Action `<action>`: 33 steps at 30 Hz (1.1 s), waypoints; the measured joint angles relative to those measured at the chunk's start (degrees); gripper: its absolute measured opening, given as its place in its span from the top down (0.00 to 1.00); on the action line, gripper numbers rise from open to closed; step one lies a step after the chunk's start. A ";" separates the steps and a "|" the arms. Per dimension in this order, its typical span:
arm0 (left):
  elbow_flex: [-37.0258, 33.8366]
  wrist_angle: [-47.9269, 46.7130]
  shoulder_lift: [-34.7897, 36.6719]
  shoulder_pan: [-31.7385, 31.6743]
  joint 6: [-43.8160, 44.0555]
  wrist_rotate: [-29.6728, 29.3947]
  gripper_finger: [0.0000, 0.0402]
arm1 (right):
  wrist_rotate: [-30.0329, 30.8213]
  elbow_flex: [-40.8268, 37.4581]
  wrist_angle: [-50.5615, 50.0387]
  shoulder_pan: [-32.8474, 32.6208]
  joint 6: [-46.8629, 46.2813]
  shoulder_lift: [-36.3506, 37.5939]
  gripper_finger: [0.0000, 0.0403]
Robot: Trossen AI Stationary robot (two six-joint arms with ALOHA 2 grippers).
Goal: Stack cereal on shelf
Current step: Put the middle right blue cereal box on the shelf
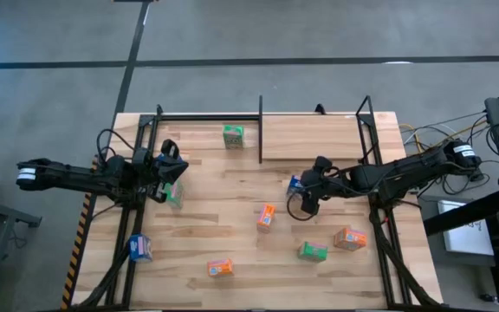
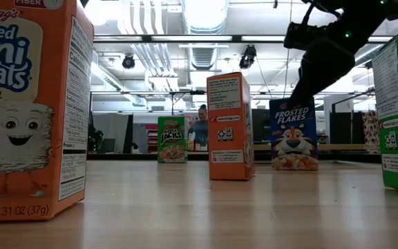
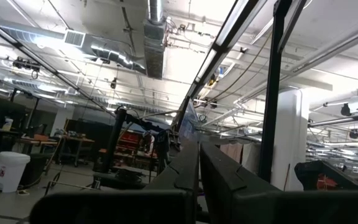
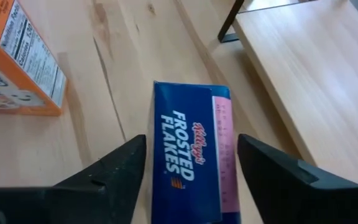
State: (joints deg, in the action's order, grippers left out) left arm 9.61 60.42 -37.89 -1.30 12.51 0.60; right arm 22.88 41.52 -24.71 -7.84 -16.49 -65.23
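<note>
The right gripper (image 4: 191,171) hung over a small blue cardboard Frosted Flakes box (image 4: 191,158) that stood on the table just in front of the narrow light-wood shelf (image 1: 310,139) with its black metal frame. Its two dark fingers (image 4: 114,168) stood apart on either side of the box, not yet pressing it. The left gripper (image 1: 173,178), fingers together, waited over the table's left side, beside a green box (image 1: 175,196).

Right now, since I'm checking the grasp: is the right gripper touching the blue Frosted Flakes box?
Apart. In the right wrist view the right gripper straddles the blue Frosted Flakes box, with a strip of table visible between each finger and the box's sides.
</note>
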 joint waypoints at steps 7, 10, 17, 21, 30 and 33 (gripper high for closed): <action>0.00 0.00 0.00 0.00 0.00 0.00 1.00 | -0.88 0.01 0.15 0.00 -0.04 -0.02 0.53; 0.00 0.00 0.00 0.00 0.00 0.00 1.00 | -1.01 0.20 0.13 0.00 -0.04 -0.02 0.55; 0.00 0.00 0.00 -0.02 0.00 0.00 1.00 | -1.03 0.65 0.08 0.00 -0.04 -0.02 0.57; 0.00 0.00 0.00 -0.02 0.00 0.00 1.00 | -1.06 1.94 -0.14 0.00 0.06 0.07 0.57; 0.00 0.00 0.00 -0.02 -0.02 0.00 1.00 | -2.31 11.24 -8.18 0.25 2.58 0.39 0.58; 0.00 0.00 0.00 -0.02 -0.02 0.00 1.00 | -2.32 16.53 -11.44 1.49 4.94 0.39 0.59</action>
State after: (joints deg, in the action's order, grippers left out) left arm 9.61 60.42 -37.89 -1.32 12.49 0.60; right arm 20.56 58.05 -36.15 -6.34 -11.56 -64.84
